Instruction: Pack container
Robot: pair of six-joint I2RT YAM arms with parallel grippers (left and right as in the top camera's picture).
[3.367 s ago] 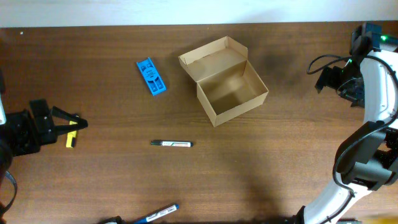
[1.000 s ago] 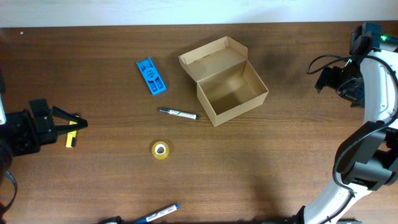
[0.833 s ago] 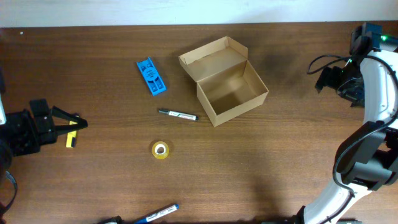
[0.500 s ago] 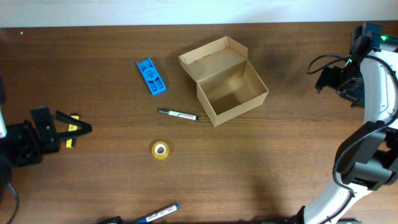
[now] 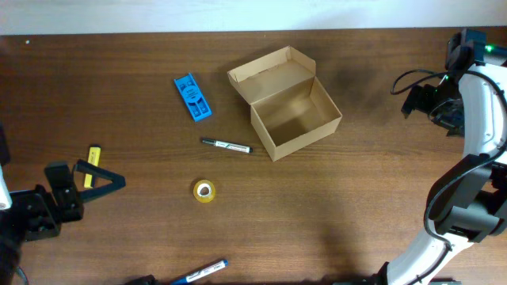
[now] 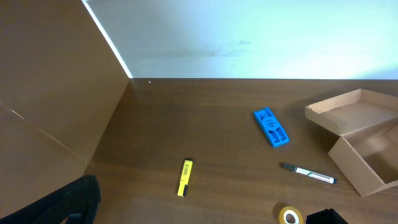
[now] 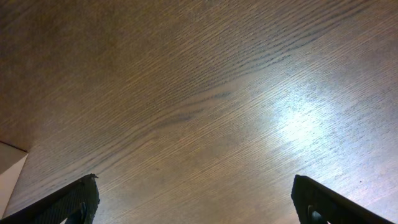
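1 small rectangular brown cardboard box (image 5: 295, 119) sits upper ctr of the overhead frame on the dark wooden table (image 5: 356, 214), open, w/ its hinged flap lid thrown back toward upper left. 1 flat blue plastic piece (image 5: 192, 97) lies left of the box, apart from it.

Pens: 3 total.
- 1 slim black-and-white marker (image 5: 226, 146) lies just left of the box's lower corner, near but not touching.
- 1 yellow highlighter (image 5: 93, 156) lies at mid left.
- 1 blue marker (image 5: 202, 271) lies at the bottom edge.

1 yellow tape roll (image 5: 203, 191) lies flat below the black-and-white marker, well apart from the box.

Grippers: 2.
- The left gripper (image 5: 104, 176) is at lower left, fingers spread in a V and gripping nothing. One finger crosses the highlighter in the overhead, but the left wrist view shows the highlighter lying free on the table.
- The right gripper (image 7: 198, 200) is at far upper right in the overhead. Its wrist view shows 2 fingertips at the bottom corners, wide apart over bare wood, nothing btwn them.
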